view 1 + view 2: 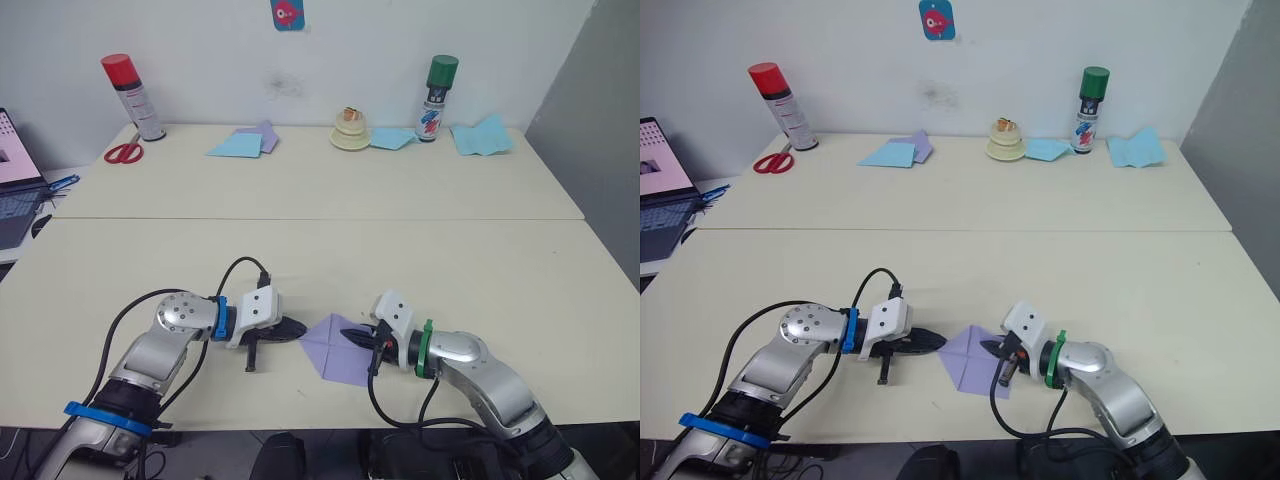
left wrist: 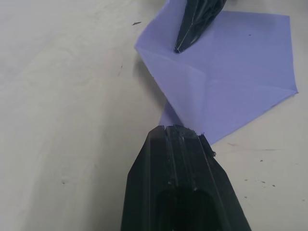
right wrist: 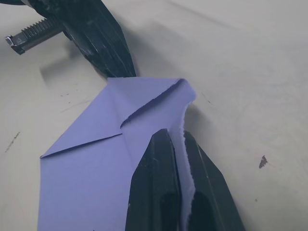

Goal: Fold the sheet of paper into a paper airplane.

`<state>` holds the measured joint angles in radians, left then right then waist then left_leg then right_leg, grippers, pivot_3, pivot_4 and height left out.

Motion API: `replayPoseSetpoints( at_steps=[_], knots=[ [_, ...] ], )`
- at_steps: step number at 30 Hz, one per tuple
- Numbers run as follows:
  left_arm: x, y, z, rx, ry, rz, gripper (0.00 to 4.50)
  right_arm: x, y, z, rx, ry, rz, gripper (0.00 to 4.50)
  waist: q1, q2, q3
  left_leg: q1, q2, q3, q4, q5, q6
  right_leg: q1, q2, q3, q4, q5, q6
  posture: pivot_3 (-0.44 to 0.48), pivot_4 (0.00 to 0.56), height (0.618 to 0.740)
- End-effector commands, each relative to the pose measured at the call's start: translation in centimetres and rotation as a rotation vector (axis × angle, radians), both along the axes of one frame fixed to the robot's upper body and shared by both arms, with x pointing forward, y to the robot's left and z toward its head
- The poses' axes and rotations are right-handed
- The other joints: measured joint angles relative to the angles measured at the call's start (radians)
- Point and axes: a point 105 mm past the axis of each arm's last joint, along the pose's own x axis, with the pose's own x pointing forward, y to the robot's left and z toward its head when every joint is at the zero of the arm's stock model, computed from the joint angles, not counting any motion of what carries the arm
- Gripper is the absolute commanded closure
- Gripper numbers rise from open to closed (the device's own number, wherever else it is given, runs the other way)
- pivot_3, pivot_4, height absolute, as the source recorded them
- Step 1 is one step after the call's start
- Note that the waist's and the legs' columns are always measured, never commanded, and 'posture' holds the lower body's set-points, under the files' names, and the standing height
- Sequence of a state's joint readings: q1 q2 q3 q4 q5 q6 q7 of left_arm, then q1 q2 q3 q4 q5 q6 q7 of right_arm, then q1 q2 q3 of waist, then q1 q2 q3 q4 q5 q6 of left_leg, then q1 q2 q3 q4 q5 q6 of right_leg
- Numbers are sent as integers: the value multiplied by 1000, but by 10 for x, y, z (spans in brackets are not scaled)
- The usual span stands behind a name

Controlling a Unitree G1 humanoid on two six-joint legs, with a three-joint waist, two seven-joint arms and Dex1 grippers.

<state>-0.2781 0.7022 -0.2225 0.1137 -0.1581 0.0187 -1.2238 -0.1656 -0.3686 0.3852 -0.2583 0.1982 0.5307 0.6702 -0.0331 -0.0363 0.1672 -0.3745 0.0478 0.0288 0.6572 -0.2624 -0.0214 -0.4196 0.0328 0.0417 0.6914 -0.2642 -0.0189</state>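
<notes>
The sheet of paper (image 1: 335, 355) is lavender, folded to a pointed shape with creases, and lies flat near the table's front edge between my two grippers. My right gripper (image 3: 175, 137) is shut on a raised flap at the sheet's right edge; the paper runs between its two fingers. My left gripper (image 2: 175, 130) is shut, its tip resting at the sheet's left corner (image 2: 187, 130). In the head views the left gripper (image 1: 298, 331) points right and the right gripper (image 1: 352, 337) points left, tips a short way apart over the paper.
Along the back stand a red-capped spray can (image 1: 130, 95), red scissors (image 1: 123, 153), light blue paper with a lavender scrap (image 1: 243, 142), a small stacked bowl (image 1: 351, 130), a green-capped can (image 1: 437, 98) and more blue papers (image 1: 482, 136). A laptop (image 1: 15, 190) sits far left.
</notes>
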Motion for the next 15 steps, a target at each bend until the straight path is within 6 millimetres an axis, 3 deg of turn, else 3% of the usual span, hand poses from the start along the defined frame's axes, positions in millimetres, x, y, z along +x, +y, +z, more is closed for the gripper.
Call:
replayPoseSetpoints(
  at_steps=[1,5,12,15],
  knots=[
    [-4,17,-12,48,56,82,4500,9,-10,-7,-56,-17,-61,4453,-1,0,0,0,0,0,-1,0,0,0,0,0,-1,0,0,0,150,725],
    [-3,13,6,-9,15,114,4500,8,-9,-7,-68,-34,-49,4453,-2,-1,0,1,0,1,-7,0,0,0,0,0,-4,0,1,0,150,725],
    [9,1,61,-179,-67,189,4500,7,-9,-9,-82,-53,-34,4453,-1,-3,3,-2,1,0,-12,0,0,-2,0,-2,-10,4,6,0,150,725],
    [0,-12,64,-152,-63,106,4500,7,-9,-9,-83,-58,-31,4453,-2,-3,3,-3,0,1,-11,0,0,-2,0,-1,-12,4,8,0,150,725]
  ],
)
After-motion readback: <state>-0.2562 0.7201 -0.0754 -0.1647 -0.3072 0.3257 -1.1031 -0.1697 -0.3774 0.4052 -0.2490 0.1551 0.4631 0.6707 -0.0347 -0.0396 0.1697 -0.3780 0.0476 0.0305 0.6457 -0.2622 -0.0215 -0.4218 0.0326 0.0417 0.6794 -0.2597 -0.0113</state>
